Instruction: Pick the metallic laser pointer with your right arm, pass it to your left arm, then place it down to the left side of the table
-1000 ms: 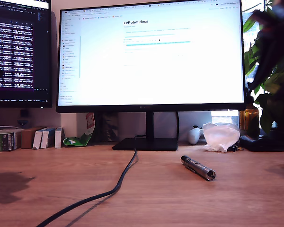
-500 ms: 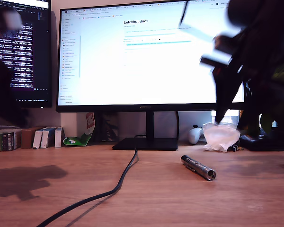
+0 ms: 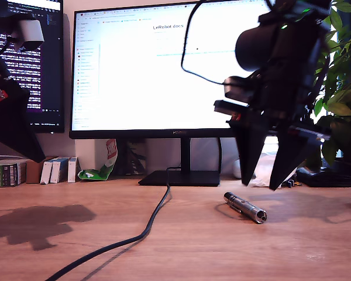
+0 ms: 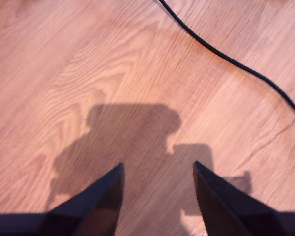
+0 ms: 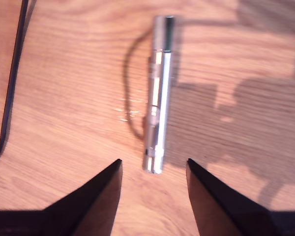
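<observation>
The metallic laser pointer (image 3: 244,207) lies flat on the wood-grain table (image 3: 76,199), right of centre in the exterior view. It is a slim silver cylinder (image 5: 157,93) with ringed segments. My second gripper (image 3: 260,185) hangs just above and behind it, open, its two pointed black fingers (image 3: 247,158) aimed down. In the second wrist view the pointer's near end lies between the open tips of the second gripper (image 5: 154,163), untouched. My first gripper (image 4: 158,165) is open over bare table and its own shadow. The first arm (image 3: 9,111) is raised at the exterior view's left.
A black cable (image 3: 146,231) runs from the monitor stand (image 3: 180,177) toward the front edge; it also shows as the cable (image 4: 236,61) and the cable (image 5: 12,83). A large monitor (image 3: 164,70), small boxes (image 3: 23,171) and a plant (image 3: 339,88) line the back.
The second arm has swung down from the exterior view's upper right to hover over the pointer. The first arm has come further into view at that view's left. The pointer has not moved.
</observation>
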Robot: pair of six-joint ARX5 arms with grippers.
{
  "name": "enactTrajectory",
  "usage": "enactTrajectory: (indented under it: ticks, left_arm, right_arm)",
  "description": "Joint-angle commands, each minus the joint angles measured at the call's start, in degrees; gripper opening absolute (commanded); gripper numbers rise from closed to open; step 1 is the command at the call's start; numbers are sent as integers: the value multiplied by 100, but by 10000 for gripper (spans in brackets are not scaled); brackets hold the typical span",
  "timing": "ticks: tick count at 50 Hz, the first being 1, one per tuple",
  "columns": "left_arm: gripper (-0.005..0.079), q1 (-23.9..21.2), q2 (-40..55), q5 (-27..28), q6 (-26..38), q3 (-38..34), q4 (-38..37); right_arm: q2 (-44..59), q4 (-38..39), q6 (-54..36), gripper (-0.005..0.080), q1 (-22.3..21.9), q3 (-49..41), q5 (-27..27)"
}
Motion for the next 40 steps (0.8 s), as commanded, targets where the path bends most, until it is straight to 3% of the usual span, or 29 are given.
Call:
enactTrajectory:
  ticks: [1, 13, 40]
  left_arm:
    - [399, -17, 20, 2, 48, 96, 35]
    - [399, -17, 20, 2, 48, 96, 116]
    - [399, -17, 20, 2, 48, 98, 151]
  right_arm:
    - [140, -50, -39, 381, 35, 26, 39]
    - [361, -236, -149, 380, 33, 26, 131]
    - [382, 107, -146, 375, 35, 33, 120]
